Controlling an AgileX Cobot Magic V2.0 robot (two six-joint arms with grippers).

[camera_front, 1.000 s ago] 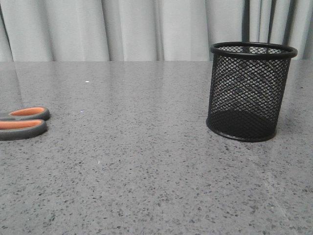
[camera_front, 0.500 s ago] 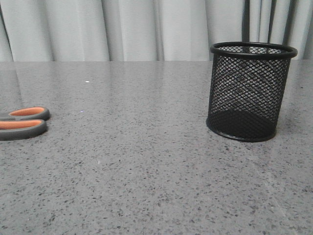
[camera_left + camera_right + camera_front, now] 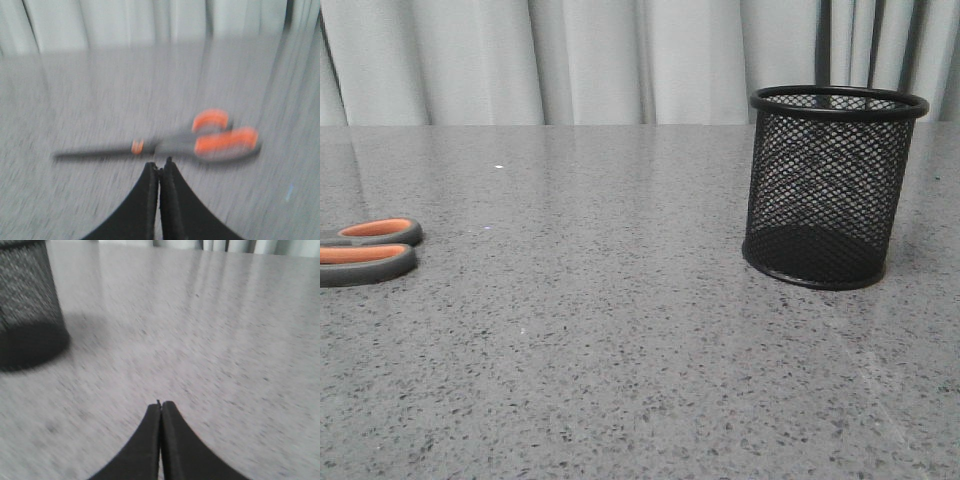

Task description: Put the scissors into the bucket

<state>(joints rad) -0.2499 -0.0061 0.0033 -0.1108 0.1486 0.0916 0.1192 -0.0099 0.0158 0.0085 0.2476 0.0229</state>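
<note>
Looking through your left wrist camera, you see the left gripper (image 3: 159,167) with its two dark fingers pressed together, tips touching, nothing between them. Just ahead of those tips lie the scissors (image 3: 170,145), flat on the grey speckled table (image 3: 100,100) and set crosswise to the fingers — slim dark blades running off to one side, the orange pivot dot just beyond the fingertips, the orange-lined handle loops off to the other side. The picture is smeared with motion blur, so you cannot tell whether the fingers stand clear of the scissors or nearly touch them.

Your right gripper (image 3: 160,407) is likewise pinched tight on nothing, over bare table. The bucket (image 3: 27,300) sits well ahead of it and off to the side, upright, its black mesh wall and dark base showing at the frame's corner.

From the front camera neither arm shows. You see only the scissors' handles (image 3: 368,252) at the far left edge, lying flat, and the bucket (image 3: 830,185) standing upright on the right — well apart from each other, with pale curtains (image 3: 570,60) behind the table.
</note>
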